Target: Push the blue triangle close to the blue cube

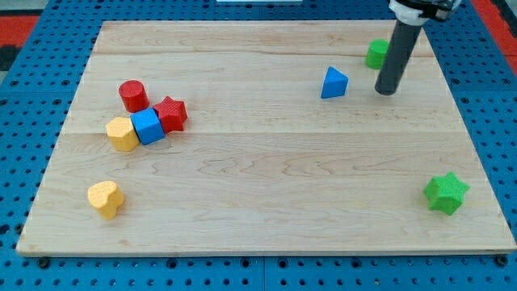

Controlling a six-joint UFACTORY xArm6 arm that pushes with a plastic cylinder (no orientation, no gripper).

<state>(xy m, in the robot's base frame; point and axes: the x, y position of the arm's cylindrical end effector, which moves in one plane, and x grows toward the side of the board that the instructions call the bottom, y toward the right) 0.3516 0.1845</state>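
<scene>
The blue triangle point(334, 82) lies at the board's upper right. The blue cube point(148, 127) sits far off at the view's left, touching a red star point(170, 113) on its right and a yellow block point(122, 134) on its left. My tip point(386, 90) rests on the board just to the right of the blue triangle, with a small gap between them. The rod rises from there to the view's top right.
A red cylinder point(132, 95) stands just above the cube cluster. A yellow heart point(106, 199) lies at the lower left. A green block point(376, 54) sits partly behind the rod. A green star point(446, 193) lies at the lower right. The wooden board point(266, 186) rests on blue pegboard.
</scene>
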